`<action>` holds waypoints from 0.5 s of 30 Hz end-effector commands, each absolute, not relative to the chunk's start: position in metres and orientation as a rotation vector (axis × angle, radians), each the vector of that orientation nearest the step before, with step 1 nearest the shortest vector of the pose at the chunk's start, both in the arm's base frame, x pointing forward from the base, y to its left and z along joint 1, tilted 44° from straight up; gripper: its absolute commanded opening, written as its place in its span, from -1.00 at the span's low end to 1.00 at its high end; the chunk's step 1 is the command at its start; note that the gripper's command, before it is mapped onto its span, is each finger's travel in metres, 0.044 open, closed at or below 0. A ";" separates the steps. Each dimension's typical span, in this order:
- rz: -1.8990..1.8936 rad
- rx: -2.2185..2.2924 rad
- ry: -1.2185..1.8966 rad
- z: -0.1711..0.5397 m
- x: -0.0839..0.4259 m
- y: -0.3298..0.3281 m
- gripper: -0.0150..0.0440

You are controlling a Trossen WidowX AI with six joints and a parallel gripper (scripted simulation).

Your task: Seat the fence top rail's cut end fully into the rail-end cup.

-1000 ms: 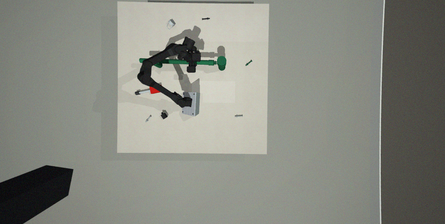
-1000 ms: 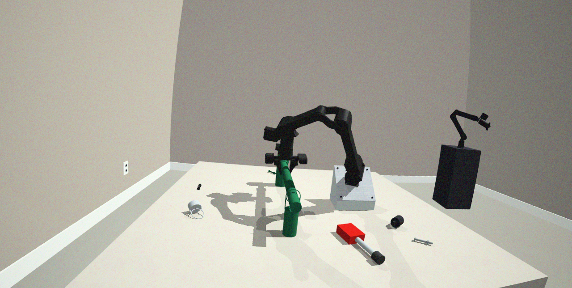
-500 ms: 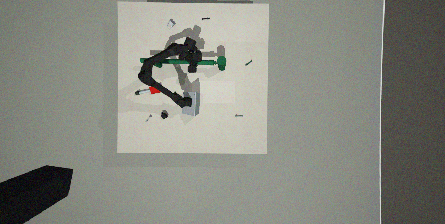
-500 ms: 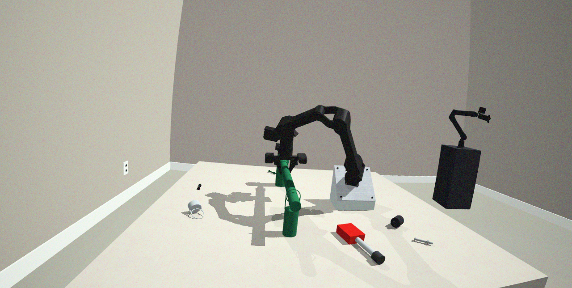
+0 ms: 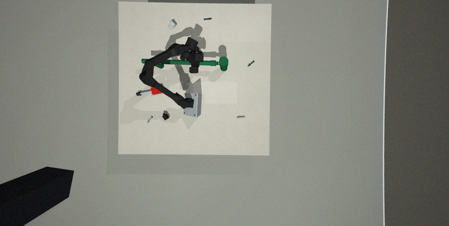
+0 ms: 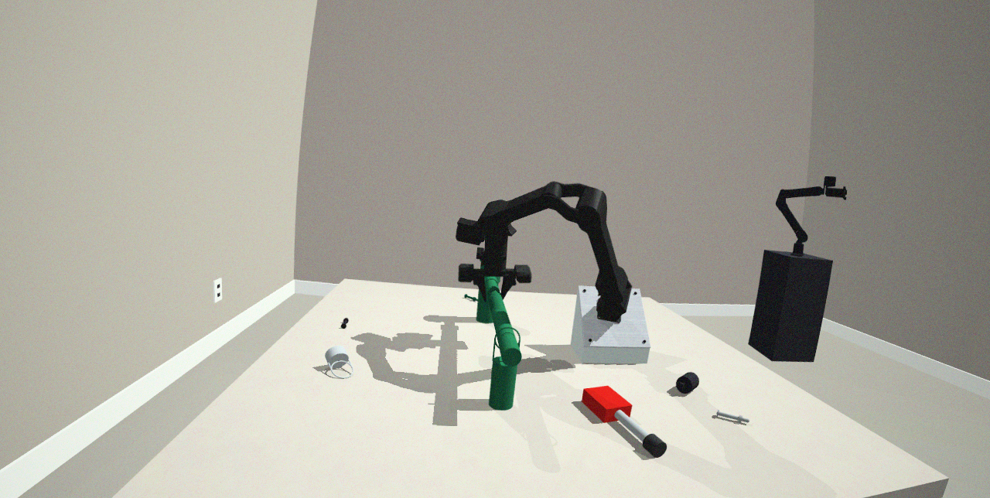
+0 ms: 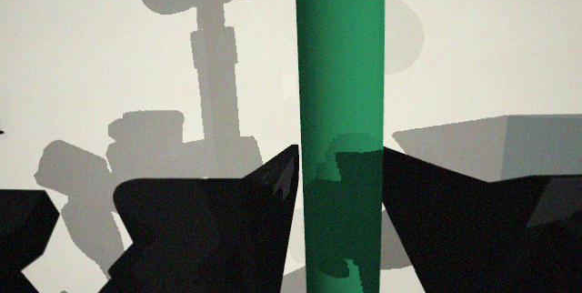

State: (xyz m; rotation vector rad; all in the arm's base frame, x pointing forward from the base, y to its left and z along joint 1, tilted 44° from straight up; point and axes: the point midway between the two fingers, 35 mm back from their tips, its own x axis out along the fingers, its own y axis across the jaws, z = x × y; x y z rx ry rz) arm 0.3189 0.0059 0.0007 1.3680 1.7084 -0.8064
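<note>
A green top rail lies level through the loop cap on the small green post. Its other end meets the rail-end cup on the big green post. I cannot tell how deep the end sits in the cup. My gripper straddles the rail at mid-length from above. Its fingers are open a little, standing close on either side of the rail. The brace band is hidden behind the gripper in the exterior view.
The arm's grey base block stands near the rail. A red-headed tool, a black roller, a white cap and loose bolts lie on the table.
</note>
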 end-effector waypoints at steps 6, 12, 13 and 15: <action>-0.807 1.368 1.709 0.030 0.319 0.007 0.93; -0.808 1.368 1.710 0.057 0.316 0.007 1.00; -0.808 1.368 1.710 0.057 0.316 0.007 1.00; -0.798 1.366 1.700 0.056 0.319 0.005 1.00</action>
